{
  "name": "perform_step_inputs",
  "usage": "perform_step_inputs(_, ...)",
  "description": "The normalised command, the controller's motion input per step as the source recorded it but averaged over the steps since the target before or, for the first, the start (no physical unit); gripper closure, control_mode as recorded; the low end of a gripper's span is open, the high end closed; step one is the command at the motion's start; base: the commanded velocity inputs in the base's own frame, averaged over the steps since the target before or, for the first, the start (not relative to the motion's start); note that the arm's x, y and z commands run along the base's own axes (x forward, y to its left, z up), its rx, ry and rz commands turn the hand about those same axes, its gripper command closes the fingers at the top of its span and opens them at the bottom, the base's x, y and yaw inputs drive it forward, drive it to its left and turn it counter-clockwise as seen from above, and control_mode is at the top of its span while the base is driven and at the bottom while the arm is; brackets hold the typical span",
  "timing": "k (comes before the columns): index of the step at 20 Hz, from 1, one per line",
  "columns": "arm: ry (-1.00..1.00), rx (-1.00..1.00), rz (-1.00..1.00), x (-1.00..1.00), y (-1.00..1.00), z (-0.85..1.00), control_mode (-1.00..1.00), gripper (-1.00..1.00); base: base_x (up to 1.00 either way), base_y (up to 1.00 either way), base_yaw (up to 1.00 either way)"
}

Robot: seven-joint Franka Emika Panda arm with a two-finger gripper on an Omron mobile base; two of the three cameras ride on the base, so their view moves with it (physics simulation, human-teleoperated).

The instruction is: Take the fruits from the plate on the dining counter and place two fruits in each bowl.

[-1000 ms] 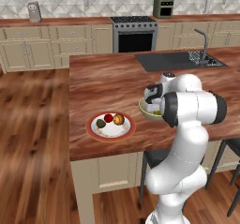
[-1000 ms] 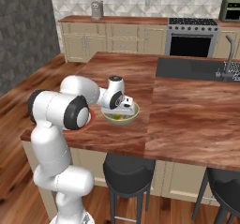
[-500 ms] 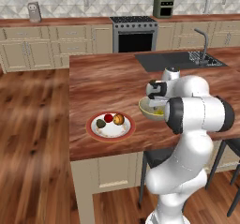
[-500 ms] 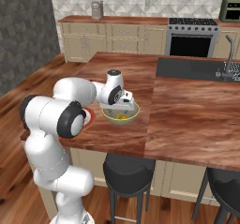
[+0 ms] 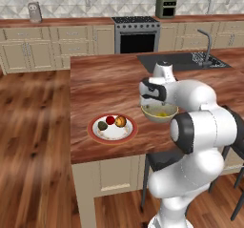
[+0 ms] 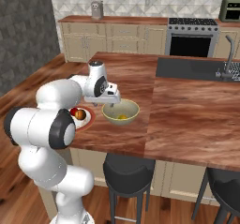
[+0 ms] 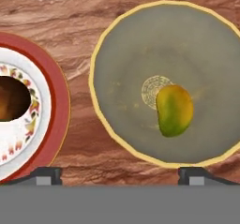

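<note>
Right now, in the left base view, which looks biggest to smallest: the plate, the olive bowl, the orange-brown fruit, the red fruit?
1. Plate
2. Olive bowl, partly hidden by the arm
3. Orange-brown fruit
4. Red fruit, only slightly smaller

arm: bent forward, hand pointing down | claw point(image 7: 120, 174): fingers spread wide, empty

Bench point(image 5: 100, 86) top: reddish-brown wood grain, smooth with a slight sheen. Olive bowl point(image 7: 140, 45): matt glaze look, yellow rim; plate point(image 7: 56, 101): glossy ceramic look, red rim. Yellow-green fruit point(image 7: 174, 110): smooth skin; stove point(image 5: 137, 34): brushed steel.
</note>
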Motion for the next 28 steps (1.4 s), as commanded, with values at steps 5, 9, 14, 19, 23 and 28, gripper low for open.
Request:
perform_step_inputs(5,0.01,-0.07,0.02,-0.16,1.0,0.0,-1.0,-1.0,0.0,0.0,0.0)
perform_step_inputs(9,0.05,-0.01,0.1,-0.04,0.85,-0.03,-1.0,-1.0,0.0,0.0,0.0)
perform_step_inputs(14,0.13,0.02,0.11,-0.15,0.49,-0.11,-1.0,-1.0,0.0,0.0,0.0)
perform_step_inputs(19,0.03,0.04,0.1,0.0,0.23,-0.13,-1.0,-1.0,0.0,0.0,0.0)
perform_step_inputs(23,0.0,0.01,0.11,0.13,0.06,-0.33,-1.0,-1.0,0.0,0.0,0.0)
perform_step_inputs(28,0.0,0.01,0.09,0.26,0.1,-0.34,-1.0,-1.0,0.0,0.0,0.0)
